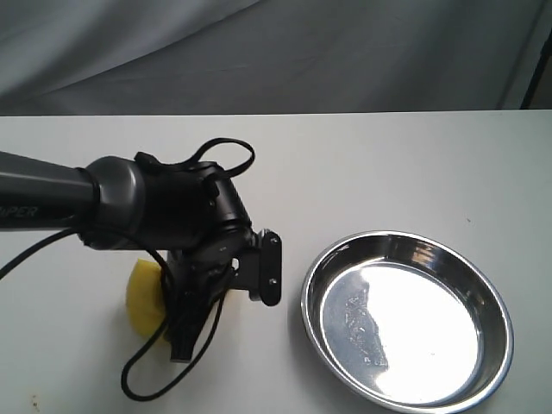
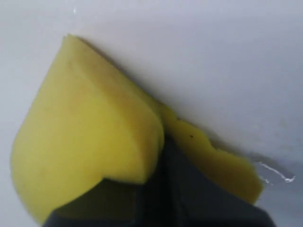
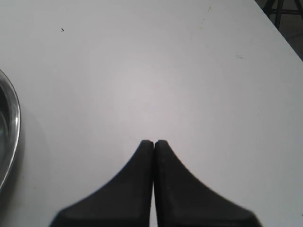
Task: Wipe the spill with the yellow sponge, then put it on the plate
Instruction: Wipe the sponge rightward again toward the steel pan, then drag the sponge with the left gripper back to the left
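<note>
My left hand is clamped on the yellow sponge, squashing it against the surface left of the plate. Foam's soft and light, so I'd grip mid-block. Right hand's closed, holding nothing.

A white table fills the lower three quarters of the exterior view, and its far edge runs straight across the upper part of the frame. Behind it, along the top, hangs a grey cloth with soft folds. At the upper right corner a dark strip cuts across the cloth. The right wrist view shows a tiny dark speck and a faint mark on the tabletop. There the table's edge gives way to dark floor.
</note>
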Robot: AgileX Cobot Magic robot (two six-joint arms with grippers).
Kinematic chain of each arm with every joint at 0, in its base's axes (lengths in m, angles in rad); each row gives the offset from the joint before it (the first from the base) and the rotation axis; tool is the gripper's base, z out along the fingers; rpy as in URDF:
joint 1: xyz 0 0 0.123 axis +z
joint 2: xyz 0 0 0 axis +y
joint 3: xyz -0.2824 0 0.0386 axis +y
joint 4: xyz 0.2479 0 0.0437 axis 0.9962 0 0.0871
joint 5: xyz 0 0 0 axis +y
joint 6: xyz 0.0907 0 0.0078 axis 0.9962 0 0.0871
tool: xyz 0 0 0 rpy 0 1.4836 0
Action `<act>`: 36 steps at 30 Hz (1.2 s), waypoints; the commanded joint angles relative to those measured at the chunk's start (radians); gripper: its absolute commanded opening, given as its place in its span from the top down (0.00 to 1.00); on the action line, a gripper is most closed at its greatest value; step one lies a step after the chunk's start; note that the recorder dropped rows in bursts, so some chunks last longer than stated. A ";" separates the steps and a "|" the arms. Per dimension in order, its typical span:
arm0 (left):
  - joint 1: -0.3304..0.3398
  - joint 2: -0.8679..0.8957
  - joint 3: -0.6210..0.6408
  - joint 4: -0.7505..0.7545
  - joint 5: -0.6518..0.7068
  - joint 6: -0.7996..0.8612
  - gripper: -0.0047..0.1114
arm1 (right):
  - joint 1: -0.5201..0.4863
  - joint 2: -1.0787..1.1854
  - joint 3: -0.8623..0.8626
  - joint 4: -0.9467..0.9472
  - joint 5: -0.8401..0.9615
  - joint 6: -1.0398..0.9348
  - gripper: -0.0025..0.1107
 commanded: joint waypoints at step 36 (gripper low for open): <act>-0.063 0.015 0.003 -0.088 -0.199 0.053 0.96 | -0.008 0.002 0.004 0.000 -0.016 0.005 0.98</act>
